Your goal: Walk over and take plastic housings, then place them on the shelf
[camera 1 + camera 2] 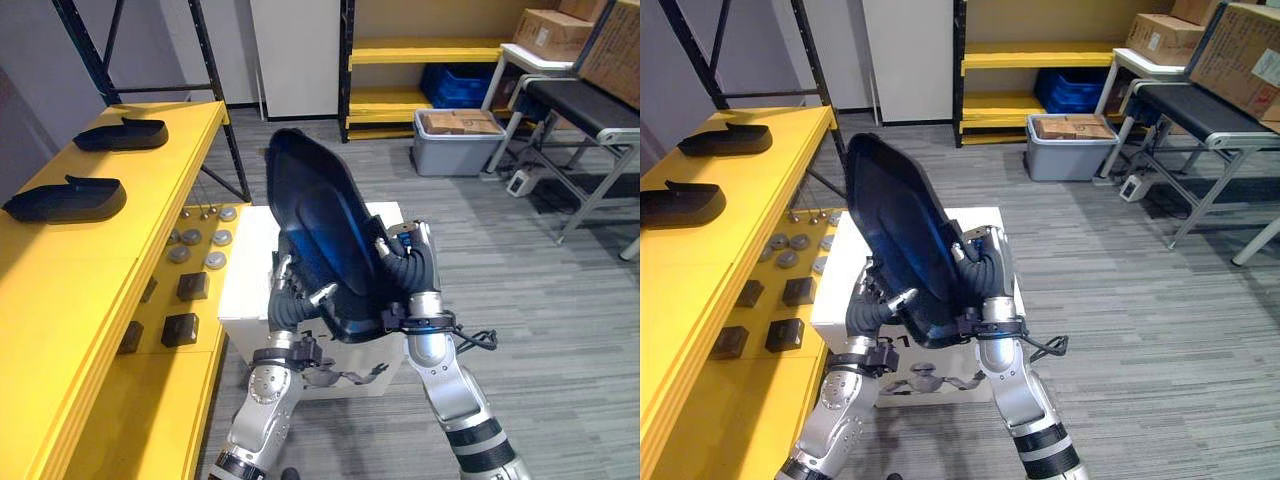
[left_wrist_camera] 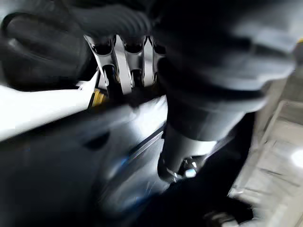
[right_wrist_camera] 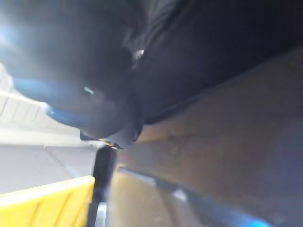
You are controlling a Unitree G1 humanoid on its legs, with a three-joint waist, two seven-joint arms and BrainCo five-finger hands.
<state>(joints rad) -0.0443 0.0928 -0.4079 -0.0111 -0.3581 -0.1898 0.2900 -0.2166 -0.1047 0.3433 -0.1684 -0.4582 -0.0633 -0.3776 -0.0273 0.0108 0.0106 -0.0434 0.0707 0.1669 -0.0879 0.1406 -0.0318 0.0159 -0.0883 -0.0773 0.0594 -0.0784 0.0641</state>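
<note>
I hold a large black plastic housing [image 1: 320,230] tilted upright in front of me, gripped between both hands. My left hand [image 1: 293,308] grips its lower left edge, with the fingers [image 2: 124,61] lying against the shell. My right hand [image 1: 412,268] clasps the right rim, fingers hooked over it. The yellow shelf [image 1: 90,290] runs along my left. Two more black housings lie on its top: one far [image 1: 122,135], one nearer [image 1: 68,200].
A white box [image 1: 250,285] stands right behind the held housing. The shelf's lower level carries small black blocks [image 1: 180,328] and grey discs [image 1: 200,245]. A grey bin [image 1: 455,145], a blue crate [image 1: 455,82] and a black-topped table [image 1: 580,110] stand at the back right. Grey floor lies open to the right.
</note>
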